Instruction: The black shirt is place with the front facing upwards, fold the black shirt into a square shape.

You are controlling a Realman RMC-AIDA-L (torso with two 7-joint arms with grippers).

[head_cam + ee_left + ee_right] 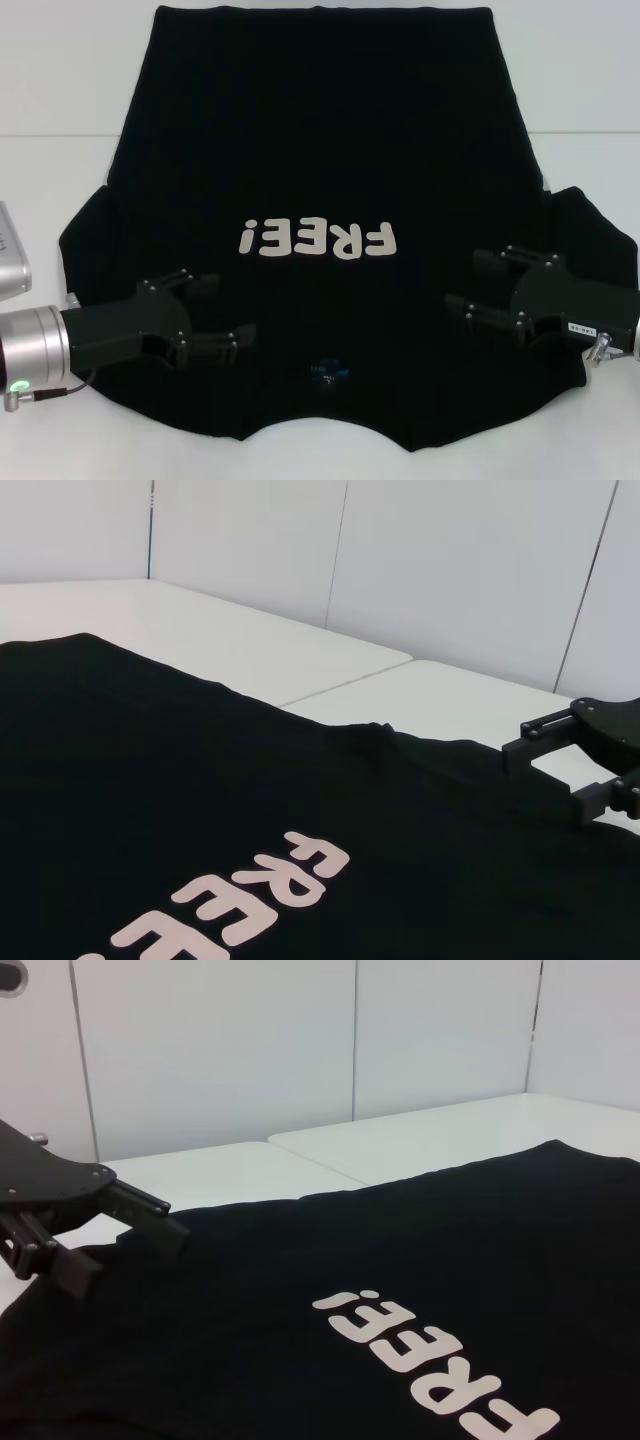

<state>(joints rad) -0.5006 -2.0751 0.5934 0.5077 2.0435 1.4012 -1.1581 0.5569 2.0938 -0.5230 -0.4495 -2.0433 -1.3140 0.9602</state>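
Observation:
The black shirt point(320, 150) lies spread flat on the white table point(60, 80), front up, with its collar toward me and its hem at the far side. Cream letters "FREE!" point(318, 240) read upside down at mid-chest, and a small blue label point(328, 372) sits at the neck. My left gripper point(225, 312) hovers open over the shirt's near left shoulder area. My right gripper point(470, 282) stands open over the near right shoulder. The left wrist view shows the shirt point(200, 780) and the right gripper point(550, 778) beyond it; the right wrist view shows the shirt point(400, 1240) and the left gripper point(130, 1252).
A silver part of the left arm shows at the view's left edge. A seam point(340, 683) runs across the table top. White wall panels point(220, 1050) close off the far side.

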